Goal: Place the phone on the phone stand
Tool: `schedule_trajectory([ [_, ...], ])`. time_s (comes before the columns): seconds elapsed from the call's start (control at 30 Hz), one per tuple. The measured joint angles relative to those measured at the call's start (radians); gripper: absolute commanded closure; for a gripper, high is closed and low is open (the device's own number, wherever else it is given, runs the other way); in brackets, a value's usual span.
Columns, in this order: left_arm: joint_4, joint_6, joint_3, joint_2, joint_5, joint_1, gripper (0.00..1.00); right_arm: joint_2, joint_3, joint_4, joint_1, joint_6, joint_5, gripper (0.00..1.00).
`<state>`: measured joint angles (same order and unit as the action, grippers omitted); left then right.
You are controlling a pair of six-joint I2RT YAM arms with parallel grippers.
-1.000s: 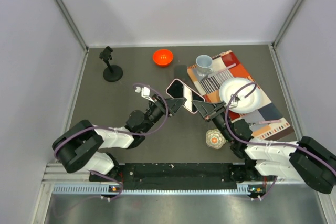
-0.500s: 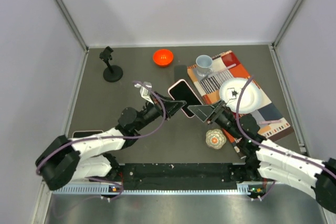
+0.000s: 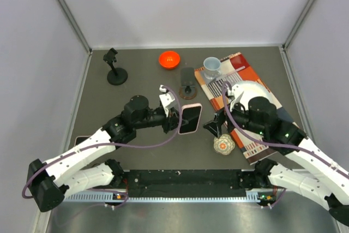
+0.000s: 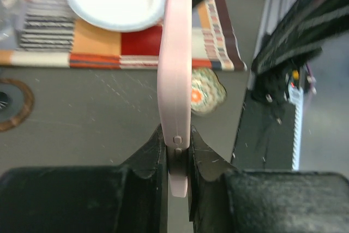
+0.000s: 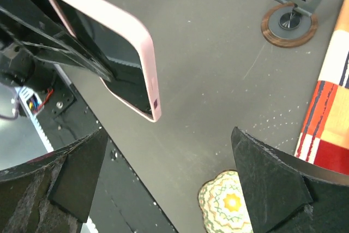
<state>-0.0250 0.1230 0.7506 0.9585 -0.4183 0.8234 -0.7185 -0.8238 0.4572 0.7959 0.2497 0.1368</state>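
Observation:
The pink-cased phone [image 3: 190, 118] hangs above the table's middle, and my left gripper [image 3: 177, 119] is shut on its left long side. In the left wrist view the phone [image 4: 174, 53] stands edge-on, clamped between both fingers of the gripper [image 4: 175, 141]. My right gripper [image 3: 214, 125] is open just right of the phone and apart from it. Its wrist view shows the phone [image 5: 109, 64] at upper left, beyond the empty gripper [image 5: 169, 151]. The phone stand [image 3: 188, 82], a grey plate on a wood-ringed round base [image 5: 289, 21], stands behind the phone.
A striped placemat [image 3: 272, 121] at right carries a white plate [image 3: 248, 95] and a cup [image 3: 212, 65]. A patterned round coaster [image 3: 223, 144] lies below my right gripper. An orange bowl [image 3: 169, 59] and a black clamp mount [image 3: 114, 69] stand at the back.
My right gripper let go of the phone, opened wide and drew back to the right. My left gripper closed on the phone and carried it slightly nearer and upright.

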Motion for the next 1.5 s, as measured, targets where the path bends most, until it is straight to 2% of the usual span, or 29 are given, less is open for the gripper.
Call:
schedule_trajectory([
  [0.17,0.169,-0.103,0.034,0.010,-0.146,0.000,1.00,-0.078,-0.171,0.135,-0.001,-0.125,0.138,0.27],
  [0.33,0.230,-0.150,0.047,0.011,-0.254,0.000,1.00,-0.177,-0.273,0.144,-0.001,-0.216,0.307,0.43],
  [0.5,0.260,-0.166,0.048,0.015,-0.323,0.000,1.00,-0.269,-0.275,0.187,0.002,-0.288,0.446,0.51],
  [0.6,0.268,-0.174,0.048,0.015,-0.341,0.000,1.00,-0.306,-0.276,0.196,0.021,-0.315,0.481,0.55],
  [0.73,0.279,-0.183,0.048,0.016,-0.367,0.000,1.00,-0.332,-0.279,0.196,0.043,-0.341,0.537,0.69],
  [0.9,0.296,-0.205,0.053,0.033,-0.390,0.000,1.00,-0.357,-0.279,0.196,0.051,-0.369,0.573,0.71],
  [1.0,0.302,-0.206,0.053,0.042,-0.404,0.000,1.00,-0.354,-0.279,0.194,0.053,-0.382,0.583,0.84],
  [1.03,0.303,-0.208,0.054,0.046,-0.410,0.000,1.00,-0.354,-0.279,0.195,0.053,-0.388,0.584,1.00],
  [1.13,0.311,-0.209,0.058,0.047,-0.422,0.000,1.00,-0.350,-0.277,0.198,0.053,-0.415,0.582,1.00],
  [1.17,0.316,-0.209,0.063,0.048,-0.422,0.000,0.99,-0.349,-0.277,0.198,0.053,-0.421,0.582,1.00],
  [1.2,0.321,-0.209,0.067,0.048,-0.422,0.000,0.90,-0.347,-0.276,0.195,0.053,-0.427,0.582,1.00],
  [1.23,0.323,-0.208,0.070,0.048,-0.422,0.000,0.69,-0.344,-0.276,0.193,0.053,-0.434,0.580,1.00],
  [1.3,0.323,-0.204,0.071,0.045,-0.404,0.000,0.50,-0.334,-0.261,0.174,0.053,-0.443,0.568,1.00],
  [1.33,0.317,-0.201,0.071,0.043,-0.396,0.000,0.45,-0.320,-0.238,0.156,0.054,-0.450,0.551,1.00],
  [1.5,0.315,-0.182,0.071,-0.041,-0.259,0.000,0.41,-0.259,-0.136,0.162,0.060,-0.506,0.425,1.00],
])
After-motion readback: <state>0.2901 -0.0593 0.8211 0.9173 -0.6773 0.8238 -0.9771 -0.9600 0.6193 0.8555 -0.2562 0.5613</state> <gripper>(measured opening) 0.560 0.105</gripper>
